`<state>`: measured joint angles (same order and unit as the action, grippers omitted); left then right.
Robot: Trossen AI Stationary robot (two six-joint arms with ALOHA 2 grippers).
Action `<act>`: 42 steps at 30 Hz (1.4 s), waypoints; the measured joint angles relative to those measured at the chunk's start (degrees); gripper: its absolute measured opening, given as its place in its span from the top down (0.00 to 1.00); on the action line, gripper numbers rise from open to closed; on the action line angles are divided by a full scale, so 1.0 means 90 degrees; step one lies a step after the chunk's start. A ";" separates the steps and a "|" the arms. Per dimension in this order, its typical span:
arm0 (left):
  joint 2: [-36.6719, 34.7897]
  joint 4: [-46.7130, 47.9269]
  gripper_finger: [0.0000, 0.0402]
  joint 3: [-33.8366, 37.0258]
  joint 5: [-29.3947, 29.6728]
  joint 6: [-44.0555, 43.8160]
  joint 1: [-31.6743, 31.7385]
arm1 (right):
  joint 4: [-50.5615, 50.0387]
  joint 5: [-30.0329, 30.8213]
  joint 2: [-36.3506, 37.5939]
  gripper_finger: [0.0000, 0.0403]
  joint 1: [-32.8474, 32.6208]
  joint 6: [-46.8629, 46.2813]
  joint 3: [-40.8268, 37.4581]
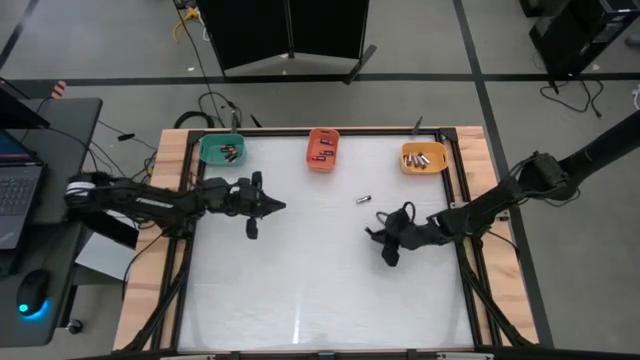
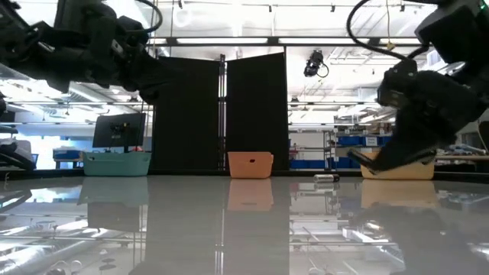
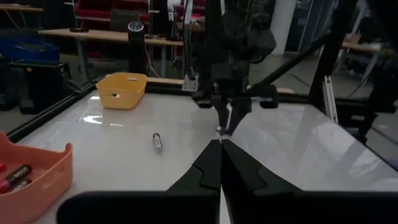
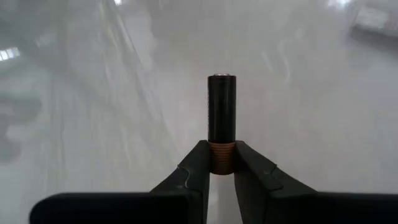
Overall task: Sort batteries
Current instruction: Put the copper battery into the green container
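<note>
On the far left of the desk [image 1: 300, 290], the green bin [image 1: 222, 150] already has a few batteries in it. Near it, the left pincer [image 1: 270, 206] hangs above the desk, its two fingers pressed together and holding nothing.

In the middle, the orange bin [image 1: 322, 148] also has some batteries inside. One loose battery [image 1: 364, 199] lies on its side on the bare desk, between the two arms and well apart from the bins.

To the right, the right pincer [image 4: 222, 163] is clamped on a dark battery [image 4: 222, 111] by its copper-coloured end, so most of the cylinder sticks out beyond the fingertips. The yellow bin [image 1: 423, 158] is at the far right, with silvery batteries in it.

I judge that these batteries are stiff, light and smooth. The round body can roll or slip, so a hold across the middle seems safer than at one end.
</note>
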<state>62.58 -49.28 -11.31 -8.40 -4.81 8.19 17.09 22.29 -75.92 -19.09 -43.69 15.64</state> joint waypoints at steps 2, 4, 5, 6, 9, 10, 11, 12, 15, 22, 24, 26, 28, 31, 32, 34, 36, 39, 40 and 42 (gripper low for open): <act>0.0371 -0.0483 0.97 0.0000 0.0002 -0.0168 0.0000 | 0.0663 0.0270 0.0000 0.85 0.0057 0.0302 -0.0197; 0.0783 -0.1031 0.97 -0.0005 0.0000 -0.0244 0.0000 | 0.1225 0.0462 0.0002 0.85 0.0103 0.0617 -0.0317; 0.0954 -0.1235 0.97 -0.0005 0.0000 -0.0275 0.0000 | 0.1468 0.0552 0.0002 0.85 0.0113 0.0746 -0.0355; 0.1126 -0.1474 0.97 -0.0008 0.0000 -0.0312 0.0000 | 0.1657 0.0631 0.0005 0.85 0.0116 0.0889 -0.0374; 0.1594 -0.1823 0.97 -0.0180 -0.0028 -0.0340 0.0000 | 0.2095 0.0804 0.0007 0.85 0.0114 0.1378 -0.0374; 0.1723 -0.1881 0.97 -0.0248 -0.0062 -0.0358 0.0000 | 0.2206 0.0873 0.0007 0.85 0.0116 0.1530 -0.0374; 0.1853 -0.1906 0.97 -0.0380 -0.0105 -0.0384 -0.0001 | 0.2321 0.0938 0.0007 0.85 0.0116 0.1693 -0.0374; 0.1970 -0.1919 0.97 -0.0539 -0.0153 -0.0448 -0.0007 | 0.2453 0.0977 0.0007 0.85 0.0116 0.1851 -0.0374; 0.2323 -0.1902 0.97 -0.0983 -0.0545 -0.0503 -0.0013 | 0.2866 0.1095 0.0007 0.85 0.0113 0.2264 -0.0369; 0.3228 -0.1907 0.90 -0.2171 -0.0991 -0.0501 -0.0103 | 0.4032 0.1123 0.0010 0.85 0.0104 0.3455 -0.0369; 0.3464 -0.1889 0.87 -0.2476 -0.1009 -0.0498 -0.0109 | 0.4227 0.1123 0.0010 0.85 0.0094 0.3704 -0.0369; 0.3703 -0.1912 0.83 -0.2798 -0.1019 -0.0498 -0.0121 | 0.4405 0.1126 0.0010 0.85 0.0085 0.3940 -0.0369; 0.3929 -0.1899 0.80 -0.3083 -0.1059 -0.0498 -0.0126 | 0.4640 0.1125 0.0010 0.85 0.0076 0.4220 -0.0368; 0.4273 -0.1878 0.75 -0.3503 -0.1099 -0.0498 -0.0138 | 0.4985 0.1126 0.0010 0.85 0.0043 0.4620 -0.0369; 0.4382 -0.1895 0.73 -0.3646 -0.1103 -0.0498 -0.0138 | 0.5081 0.1124 0.0010 0.85 0.0021 0.4739 -0.0369; 0.4560 -0.1887 0.70 -0.3874 -0.1103 -0.0498 -0.0136 | 0.5236 0.1123 0.0010 0.85 -0.0016 0.4925 -0.0369; 0.4727 -0.1889 0.67 -0.4117 -0.1104 -0.0498 -0.0138 | 0.5356 0.1126 0.0010 0.85 -0.0053 0.5083 -0.0366; 0.4916 -0.1845 0.63 -0.4439 -0.1212 -0.0498 -0.0141 | 0.5471 0.1126 0.0010 0.85 -0.0079 0.5250 -0.0369; 0.4972 -0.1836 0.62 -0.4525 -0.1249 -0.0506 -0.0145 | 0.5510 0.1124 0.0010 0.85 -0.0086 0.5298 -0.0369; 0.5079 -0.1816 0.60 -0.4674 -0.1308 -0.0529 -0.0170 | 0.5608 0.1125 0.0010 0.85 -0.0086 0.5377 -0.0367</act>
<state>108.29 -65.62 -53.38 -20.18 -9.58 6.66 67.57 32.42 -75.83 -19.86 4.70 12.34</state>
